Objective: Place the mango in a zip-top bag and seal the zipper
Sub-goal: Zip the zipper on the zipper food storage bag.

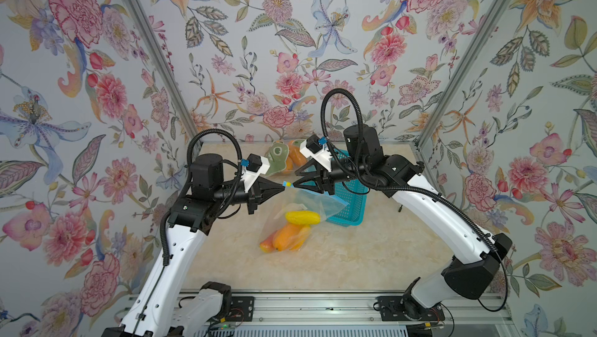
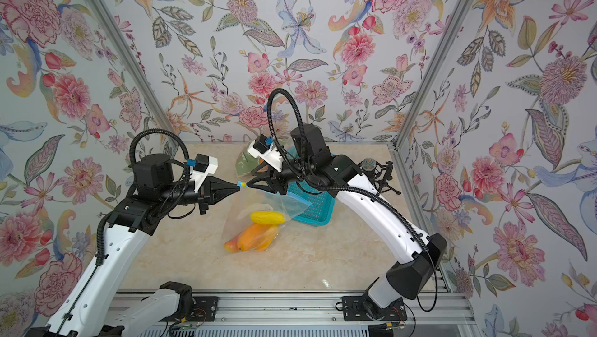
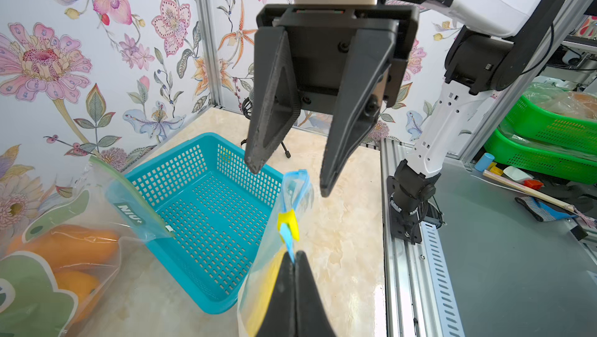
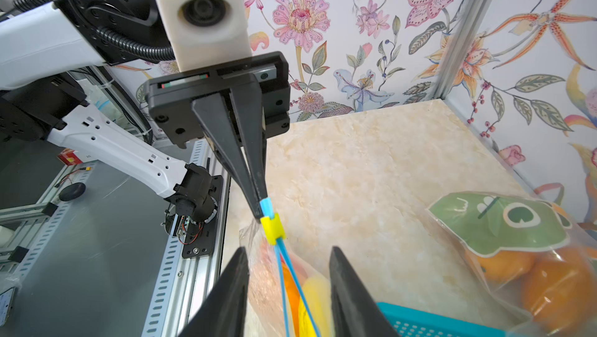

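A clear zip-top bag point(image 1: 311, 201) hangs by one top corner, its bottom hanging above the table. Inside it lie a yellow mango point(image 1: 302, 217) and orange mangoes point(image 1: 286, 238). My left gripper point(image 3: 294, 254) is shut on the blue end of the zipper strip, right beside the yellow slider point(image 3: 288, 222). In the right wrist view the two blue zipper tracks point(image 4: 284, 274) spread apart beyond the slider point(image 4: 270, 228). My right gripper point(image 4: 289, 251) is open, one jaw on each side of the bag's top edge, touching nothing. In both top views the two grippers meet tip to tip, left point(image 1: 283, 186) and right point(image 2: 249, 185).
A teal perforated basket point(image 1: 350, 196) stands just behind the bag, under my right arm. A second bag with a green label point(image 1: 279, 157) holds orange fruit at the back of the table. A small microphone on a stand point(image 2: 368, 165) is at the back right.
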